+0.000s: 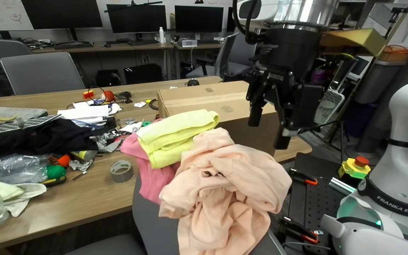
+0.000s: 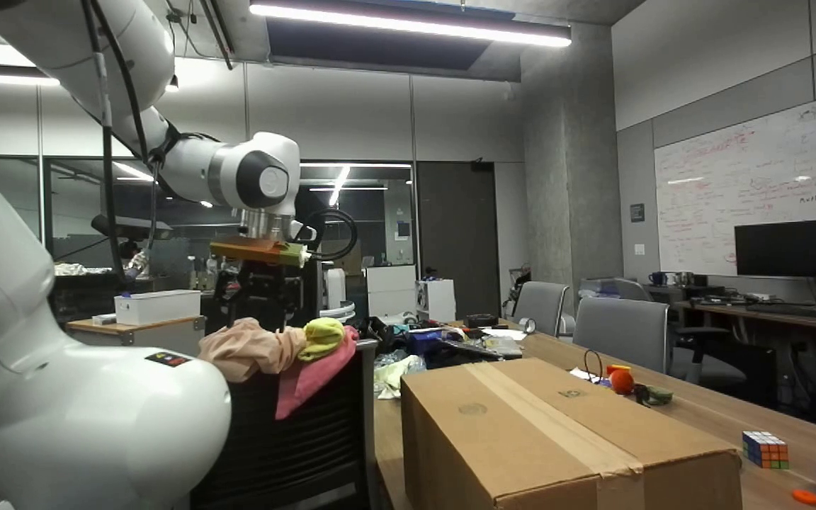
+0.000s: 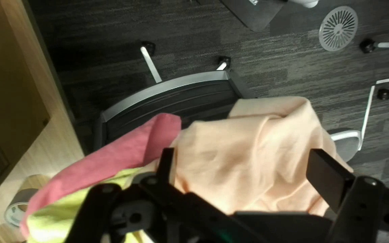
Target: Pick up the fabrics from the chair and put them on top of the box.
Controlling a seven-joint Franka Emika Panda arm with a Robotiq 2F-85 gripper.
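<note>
Gripper [image 1: 268,129]: jaws apart, above peach fabric [image 1: 246,166]
Chair [image 1: 154,226]: bears peach fabric, yellow fabric [image 1: 175,136], pink fabric [image 1: 154,180]
Box [image 1: 204,99]: on worktop [image 1: 94,198]

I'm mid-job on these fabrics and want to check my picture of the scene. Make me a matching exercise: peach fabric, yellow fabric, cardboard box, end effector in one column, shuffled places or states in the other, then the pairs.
Column one
1. peach fabric
2. yellow fabric
3. cardboard box
4. end effector

Column two
A. on the table, with tape along its top
B. jaws spread open
C. rumpled, draped over the chair
D. folded, lying on the pink fabric

Pairs: 1-C, 2-D, 3-A, 4-B
</note>
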